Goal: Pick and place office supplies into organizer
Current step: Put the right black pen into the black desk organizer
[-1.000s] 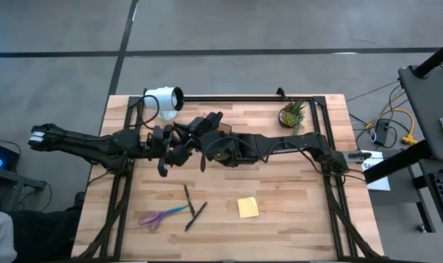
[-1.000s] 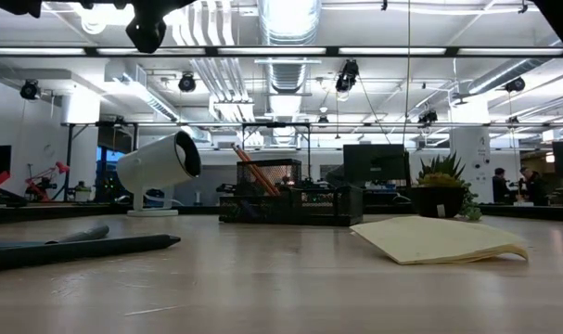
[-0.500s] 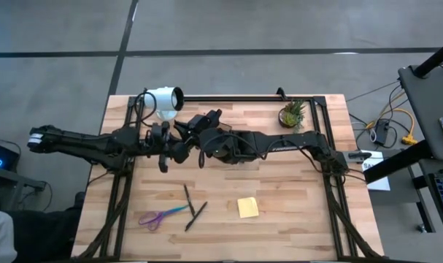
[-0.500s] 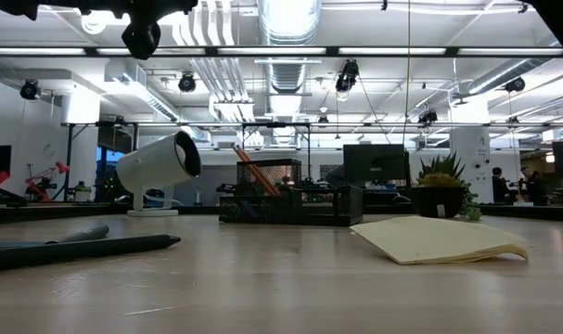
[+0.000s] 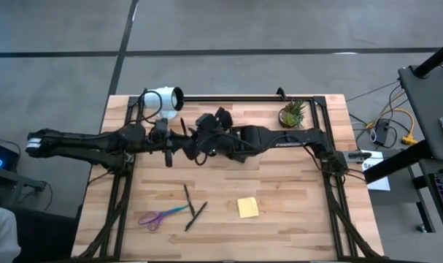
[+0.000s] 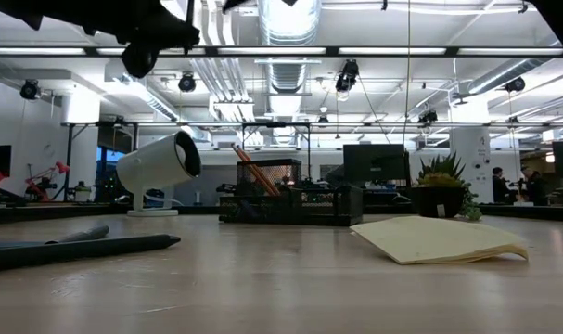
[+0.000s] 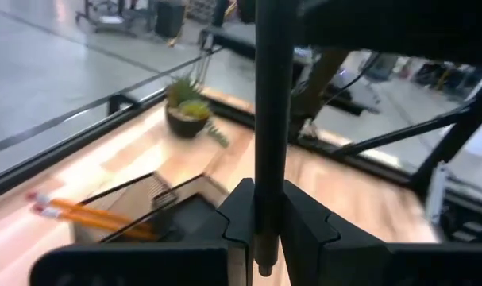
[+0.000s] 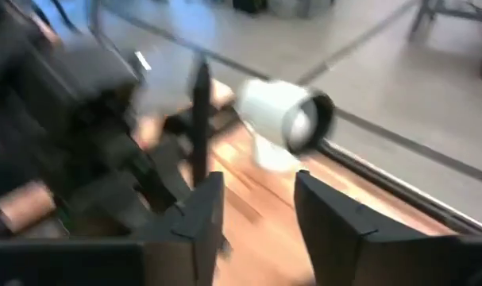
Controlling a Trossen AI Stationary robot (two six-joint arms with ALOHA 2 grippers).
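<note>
My left gripper (image 5: pixel 170 148) hangs above the table's far middle, shut on a black pen (image 7: pixel 271 119). My right gripper (image 8: pixel 252 214) faces it from the right with its fingers apart; the pen (image 8: pixel 199 119) stands just beyond one of its fingers, and I cannot tell whether they touch. Below the grippers stands the black organizer (image 6: pixel 290 199), two orange pencils (image 7: pixel 90 218) leaning in its mesh holder. Two dark pens (image 5: pixel 190 206), purple-and-blue scissors (image 5: pixel 161 215) and a yellow sticky-note pad (image 5: pixel 247 207) lie flat on the near half of the table. My left gripper pinches the black pen between its two fingers, close to the pen's lower end (image 7: pixel 264 226). The fingers come about level from the table's left and lie across the pen. The pen stands roughly upright, lifted clear above the organizer.
A white cylindrical lamp (image 5: pixel 163 100) stands at the far left and a small potted plant (image 5: pixel 292 114) at the far right. A black frame rail (image 5: pixel 228 97) runs along the far edge. Both arms cross over the table's middle.
My left gripper has moved a little toward the table's far edge, and has sunk slightly, taking the pen with it. My right hand has tipped its gripper downward and shifted slightly beside the left one.
</note>
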